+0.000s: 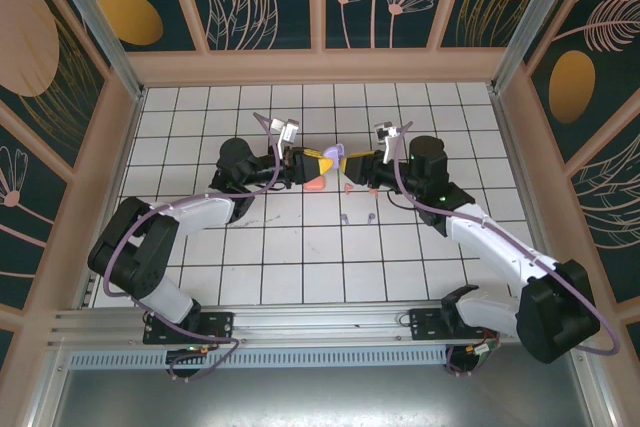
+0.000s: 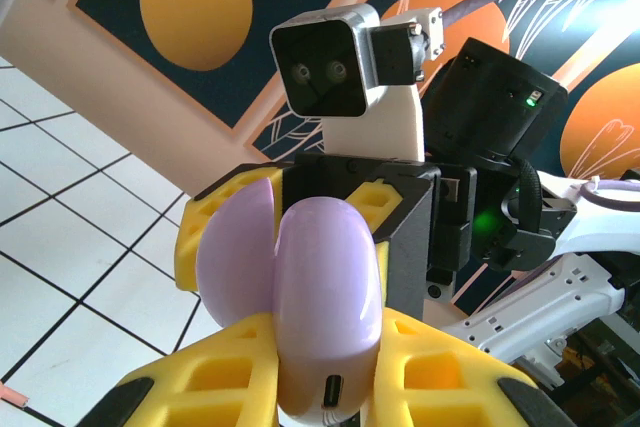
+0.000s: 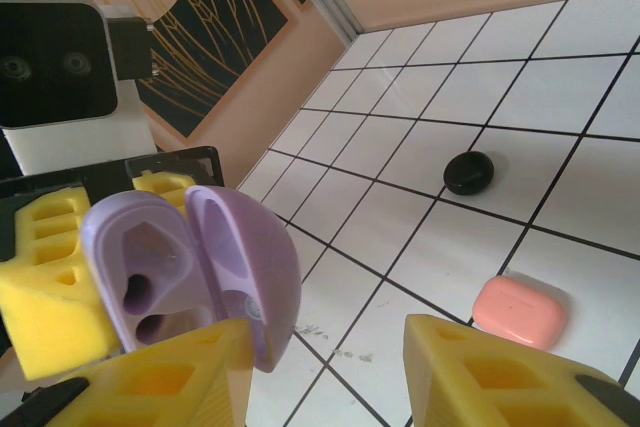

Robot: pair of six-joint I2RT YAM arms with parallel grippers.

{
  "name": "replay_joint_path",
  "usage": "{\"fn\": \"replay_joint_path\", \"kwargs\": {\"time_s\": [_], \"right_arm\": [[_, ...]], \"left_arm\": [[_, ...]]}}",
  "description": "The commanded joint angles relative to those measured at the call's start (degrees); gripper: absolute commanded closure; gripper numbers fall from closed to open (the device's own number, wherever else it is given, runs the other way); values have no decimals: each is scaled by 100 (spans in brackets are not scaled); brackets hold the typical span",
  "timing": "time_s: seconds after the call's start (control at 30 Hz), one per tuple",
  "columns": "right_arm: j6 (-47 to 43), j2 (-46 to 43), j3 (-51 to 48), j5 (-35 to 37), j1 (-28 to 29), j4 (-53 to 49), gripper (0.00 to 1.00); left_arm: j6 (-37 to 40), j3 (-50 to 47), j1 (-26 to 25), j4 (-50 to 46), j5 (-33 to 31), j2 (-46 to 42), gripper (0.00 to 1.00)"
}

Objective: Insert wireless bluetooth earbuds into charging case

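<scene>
Earbuds (image 1: 345, 217), two tiny greyish ones, loose on tiled table (image 1: 300, 267) nearest the arm bases. Beyond, salmon-pink case (image 1: 315, 184) lying flat. Farther, lilac charging case (image 3: 190, 267), lid open, two sockets showing, clamped in left gripper (image 2: 325, 322); right gripper (image 3: 325, 332) facing it, jaws parted, holding nothing, one finger just beside the lid.

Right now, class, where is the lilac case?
In the top view the lilac case is mid-table, held off the tiles in the left gripper, facing the right gripper, just beyond the pink case.
</scene>
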Motion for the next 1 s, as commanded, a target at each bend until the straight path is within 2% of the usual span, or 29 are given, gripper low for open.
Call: {"fn": "replay_joint_path", "kwargs": {"time_s": [0.0, 0.57, 0.97], "right_arm": [[35, 81, 214, 4, -41, 279, 57], [158, 276, 355, 70, -43, 407, 64], [163, 441, 520, -131, 38, 418, 92]], "left_arm": [[-60, -37, -24, 297, 134, 25, 100], [-105, -61, -32, 387, 146, 69, 100], [-126, -73, -42, 381, 151, 140, 100]]}}
